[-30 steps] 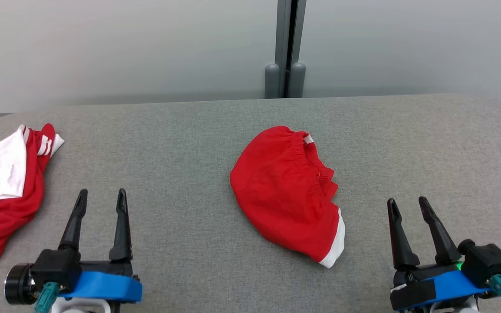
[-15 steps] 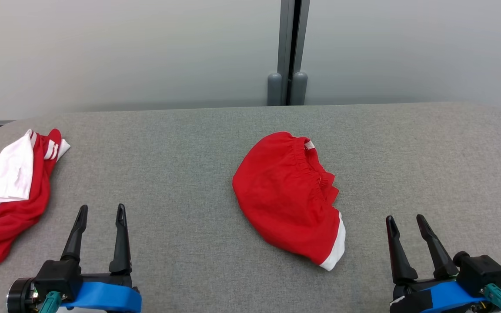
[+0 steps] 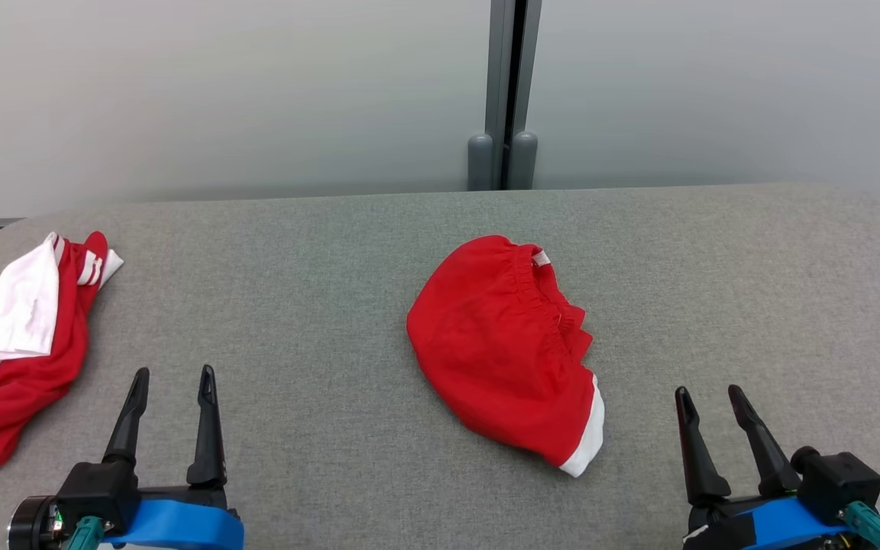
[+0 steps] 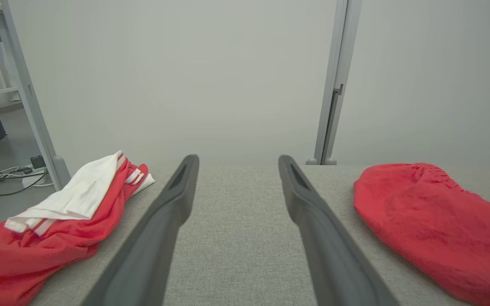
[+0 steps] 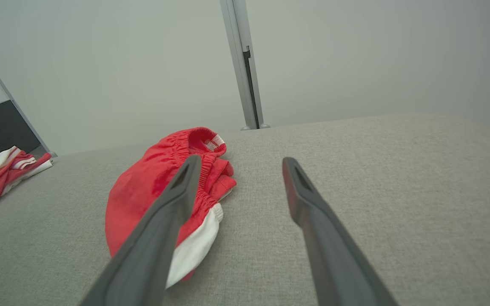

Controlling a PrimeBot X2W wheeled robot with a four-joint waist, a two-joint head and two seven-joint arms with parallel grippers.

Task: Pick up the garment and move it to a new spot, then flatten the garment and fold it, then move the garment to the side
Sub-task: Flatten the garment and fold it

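Your red garment [image 3: 505,347] is lying mid-worktop [image 3: 318,305], well apart from every edge. Your left pincer [image 3: 173,371] and right pincer [image 3: 708,390] are hovering spread at the near side, and a red-and-white heap [image 3: 12,344] is crowding the left edge.

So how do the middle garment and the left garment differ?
The middle garment is a compact rounded heap; the left garment sprawls loosely. The middle garment is nearly all red; the left garment shows a large white panel. Both are red and lie on the table.
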